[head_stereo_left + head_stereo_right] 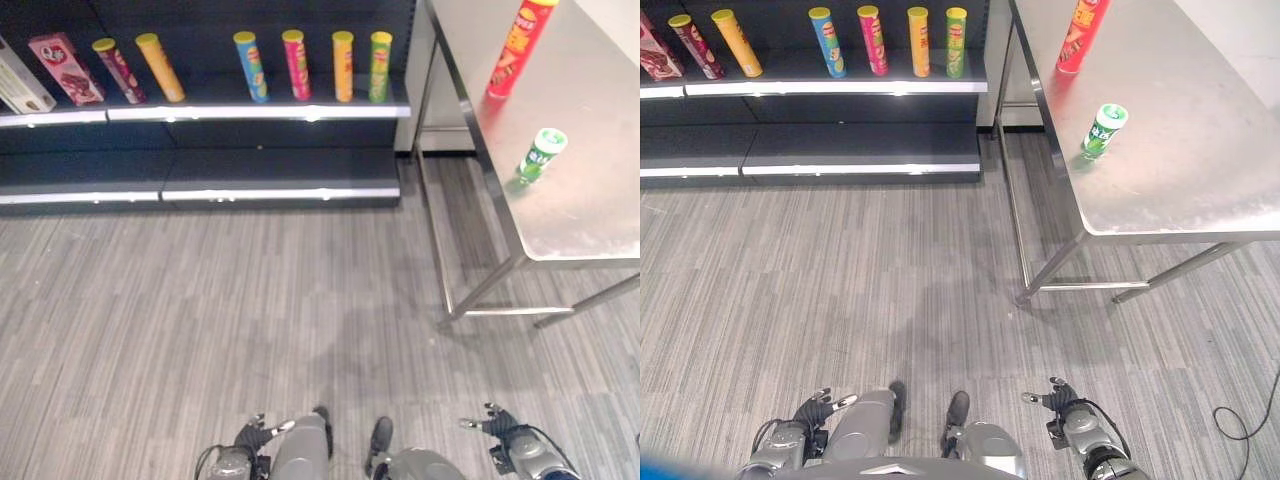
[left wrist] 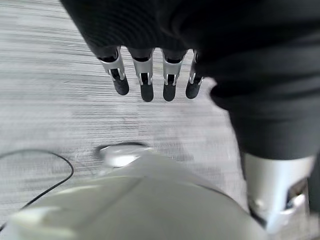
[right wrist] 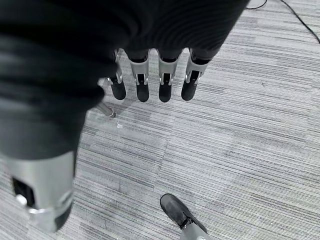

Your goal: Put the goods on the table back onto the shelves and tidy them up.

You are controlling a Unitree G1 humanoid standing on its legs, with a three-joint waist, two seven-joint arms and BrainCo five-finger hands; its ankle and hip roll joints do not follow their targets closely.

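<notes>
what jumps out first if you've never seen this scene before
A row of bright snack tubes standing upright on the dark shelf catches the eye first. Next comes the steel table to the robot's right, with a tall red tube and a small green can standing on it. Both hands, left hand and right hand, hang open and empty above the striped grey floor.

The steel table (image 1: 590, 215) carries just two things near its left edge, a tall red tube (image 1: 518, 48) upright at the back and a short green can (image 1: 541, 154) well apart in front; bare top spreads around both. On the shelf (image 1: 250, 108), six upright tubes (image 1: 298, 65) and a pink box (image 1: 65, 68) stand with gaps between; the lower shelf (image 1: 200, 190) lies open; the table's legs (image 1: 478, 298) stand between table and shelving.
</notes>
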